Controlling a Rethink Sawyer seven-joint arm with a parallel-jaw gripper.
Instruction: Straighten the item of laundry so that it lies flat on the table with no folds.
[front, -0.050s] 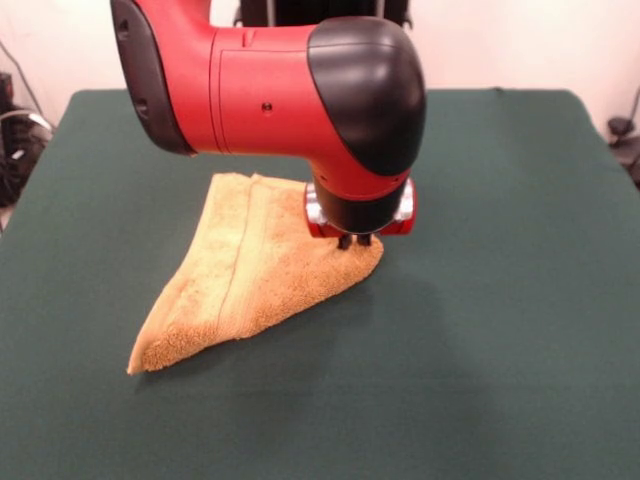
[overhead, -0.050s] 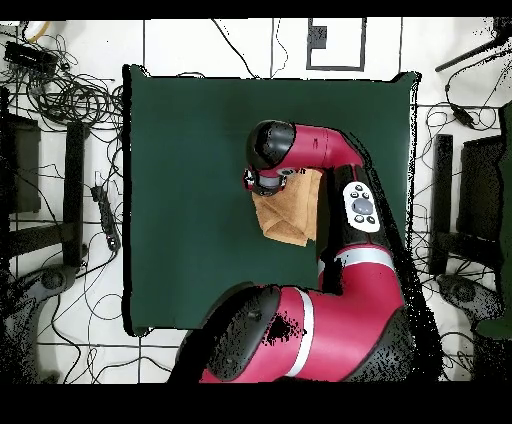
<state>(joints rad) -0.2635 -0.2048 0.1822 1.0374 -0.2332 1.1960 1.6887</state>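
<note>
The item of laundry (front, -0.050s: 240, 290) is a golden-orange terry towel folded over into a rough triangle on the dark green table (front, -0.050s: 500, 300). A woven band runs along its length. One point lies toward the near left, and the right corner rises slightly. My gripper (front, -0.050s: 355, 241) comes down on that right corner, its two black fingertips close together and pinching the cloth. In the overhead view the towel (overhead, -0.050s: 292, 212) pokes out from under the arm's wrist, which hides the gripper. It lies right of the middle of the table (overhead, -0.050s: 190, 180).
The red arm's elbow and wrist (front, -0.050s: 300, 90) hang over the far half of the table. Cables (overhead, -0.050s: 70, 100) and dark equipment stands (overhead, -0.050s: 470, 200) lie on the floor around the table's sides.
</note>
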